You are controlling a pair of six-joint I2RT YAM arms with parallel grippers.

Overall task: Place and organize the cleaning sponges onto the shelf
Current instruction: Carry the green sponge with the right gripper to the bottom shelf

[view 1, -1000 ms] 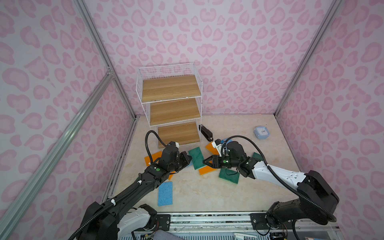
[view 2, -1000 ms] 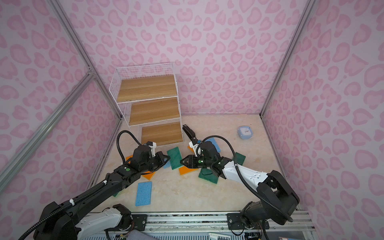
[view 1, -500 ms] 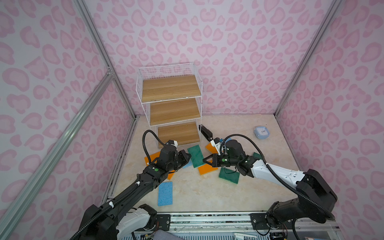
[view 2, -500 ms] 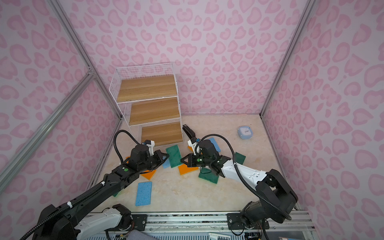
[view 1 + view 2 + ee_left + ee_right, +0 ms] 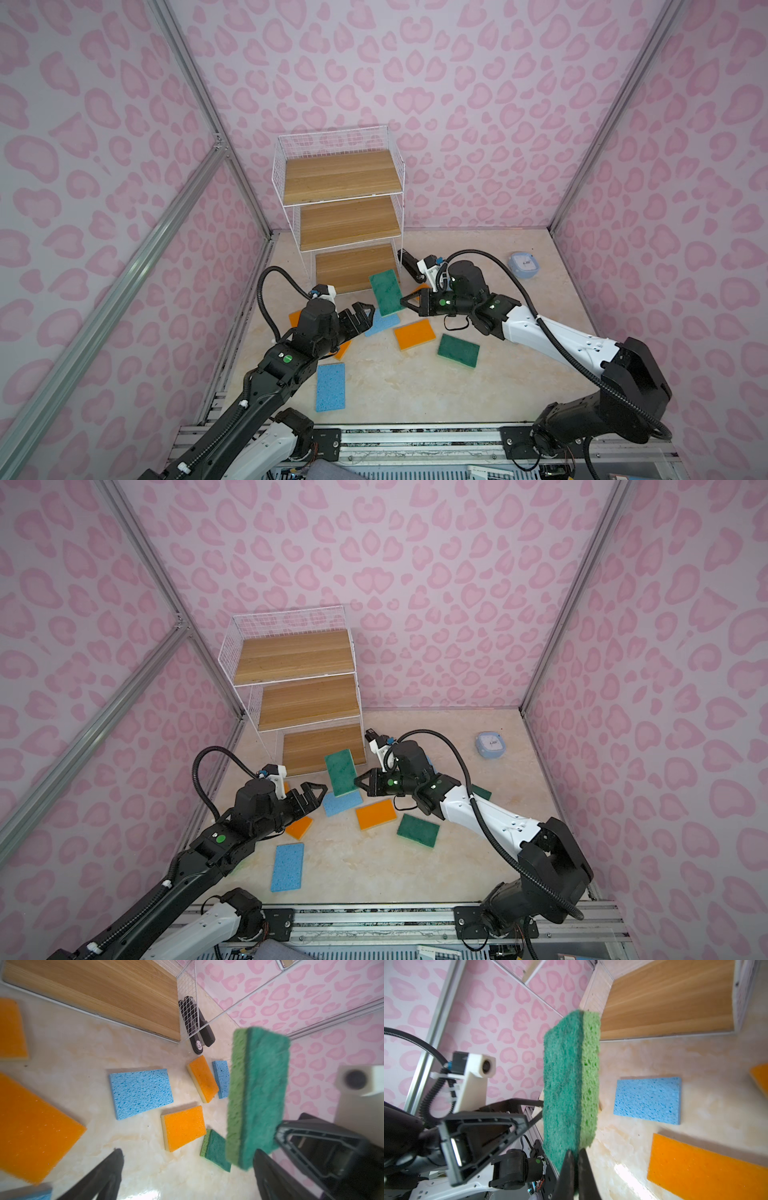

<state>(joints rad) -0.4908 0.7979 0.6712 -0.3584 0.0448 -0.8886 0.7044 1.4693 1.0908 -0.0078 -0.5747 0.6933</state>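
A dark green sponge point(image 5: 384, 292) point(image 5: 340, 771) hangs on edge above the floor, just in front of the shelf's point(image 5: 340, 178) point(image 5: 295, 656) lowest board. My right gripper point(image 5: 404, 301) point(image 5: 576, 1157) is shut on its near end point(image 5: 566, 1084). My left gripper point(image 5: 368, 318) point(image 5: 187, 1159) stands open beside it, with nothing between its fingers; the sponge point(image 5: 261, 1097) hangs close to one finger. On the floor lie a blue sponge point(image 5: 384, 326), an orange one point(image 5: 414, 334), a green one point(image 5: 458, 350), another blue point(image 5: 330, 386) and orange ones point(image 5: 296, 318) by my left arm. The shelf boards are bare.
A black stapler point(image 5: 409, 262) point(image 5: 199, 1030) lies at the shelf's right foot. A small pale-blue case point(image 5: 523, 264) sits at the far right. Pink patterned walls close in the floor on three sides, and the shelf stands in the back left corner.
My left gripper has opened and let go of the green sponge. My right gripper has shut on it and now holds it alone, slightly higher and nearer the shelf.
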